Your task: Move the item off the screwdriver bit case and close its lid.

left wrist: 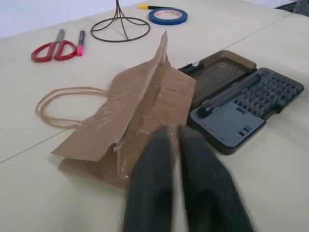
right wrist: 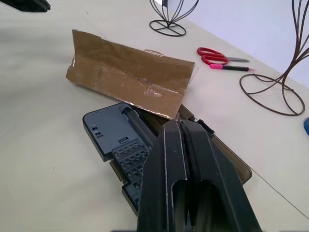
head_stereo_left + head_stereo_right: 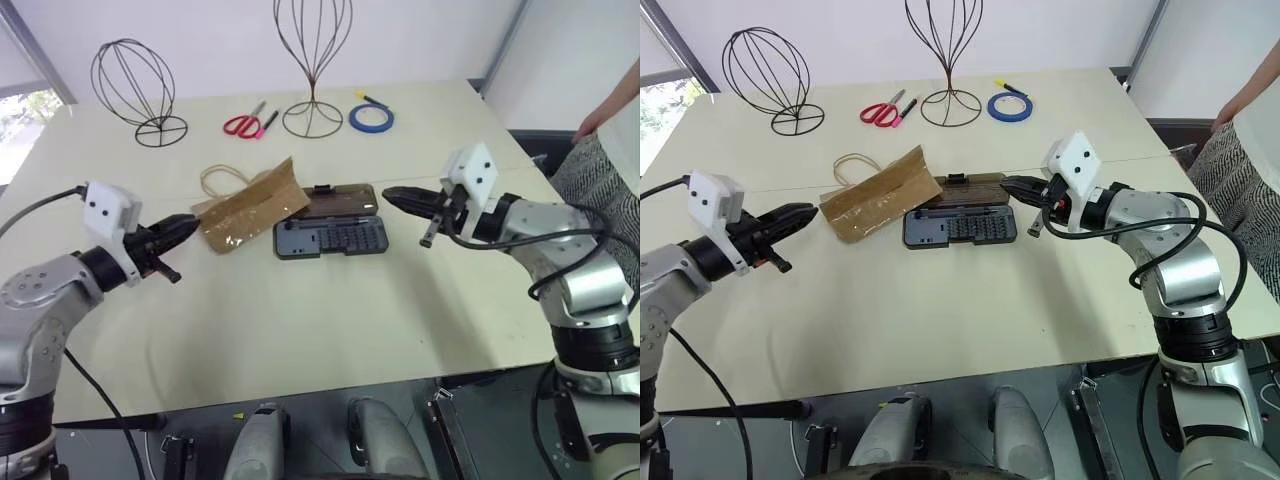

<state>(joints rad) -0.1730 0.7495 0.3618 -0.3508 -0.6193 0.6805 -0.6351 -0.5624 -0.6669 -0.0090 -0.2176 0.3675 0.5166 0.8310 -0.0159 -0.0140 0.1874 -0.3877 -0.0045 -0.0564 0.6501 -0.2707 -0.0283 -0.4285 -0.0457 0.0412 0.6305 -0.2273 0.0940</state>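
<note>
The brown paper bag, the item (image 3: pixel 250 206), lies crumpled on the table with its looped handles (image 3: pixel 220 176) behind it. Its right end reaches the left edge of the lid (image 3: pixel 345 198), which lies open flat behind the dark grey screwdriver bit case (image 3: pixel 330 238). The rows of bits are uncovered. My left gripper (image 3: pixel 190 226) points at the bag's left end, and its fingers (image 1: pixel 193 164) are parted by a narrow gap with nothing between them. Level with the lid's right edge, my right gripper (image 3: pixel 390 197) is shut and empty.
At the back of the table stand a round wire head form (image 3: pixel 135 85) and a taller wire form (image 3: pixel 312 60). Red scissors (image 3: pixel 242 125), a pink marker (image 3: pixel 268 123) and a blue tape roll (image 3: pixel 371 118) lie near them. A person (image 3: pixel 610 110) stands at the right edge.
</note>
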